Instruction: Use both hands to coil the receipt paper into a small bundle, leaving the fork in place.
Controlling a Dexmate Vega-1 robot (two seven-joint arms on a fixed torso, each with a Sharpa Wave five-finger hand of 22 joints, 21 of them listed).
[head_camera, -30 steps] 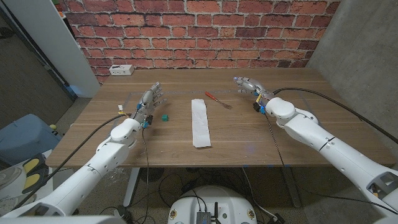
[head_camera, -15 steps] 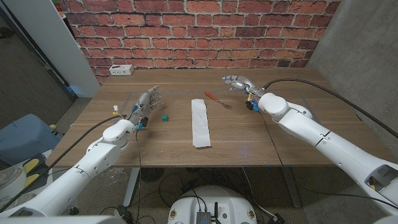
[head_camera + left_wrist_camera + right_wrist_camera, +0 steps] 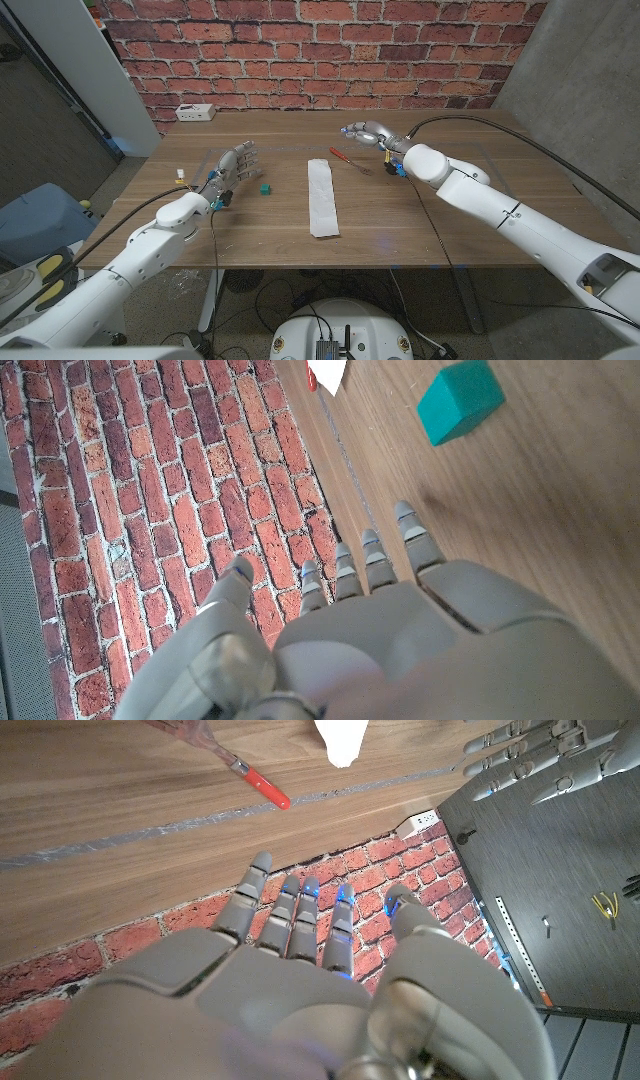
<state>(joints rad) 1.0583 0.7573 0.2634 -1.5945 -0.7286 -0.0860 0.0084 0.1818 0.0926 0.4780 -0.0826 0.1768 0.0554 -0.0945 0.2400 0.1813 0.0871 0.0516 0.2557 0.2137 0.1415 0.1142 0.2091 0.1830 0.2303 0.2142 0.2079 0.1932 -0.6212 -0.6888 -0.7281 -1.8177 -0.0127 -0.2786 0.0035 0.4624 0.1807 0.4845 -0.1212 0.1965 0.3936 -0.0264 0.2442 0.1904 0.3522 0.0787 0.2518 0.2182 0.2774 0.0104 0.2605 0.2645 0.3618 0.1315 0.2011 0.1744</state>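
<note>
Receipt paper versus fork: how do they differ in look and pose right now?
The receipt paper is a long, flat white strip running near-to-far at the table's middle; the fork is a slim utensil with a red handle, lying diagonally. The paper is far longer and wider than the fork. The paper lies uncoiled and away from either robot hand, while the fork lies just below the right robot hand. Both rest on the wooden table, unheld.

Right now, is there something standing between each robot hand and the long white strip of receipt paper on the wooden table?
Yes, for both. A small green cube sits on the table between the left hand and the white receipt paper. The red-handled fork lies between the right hand and the paper's far end. Both hands are open and empty.
</note>
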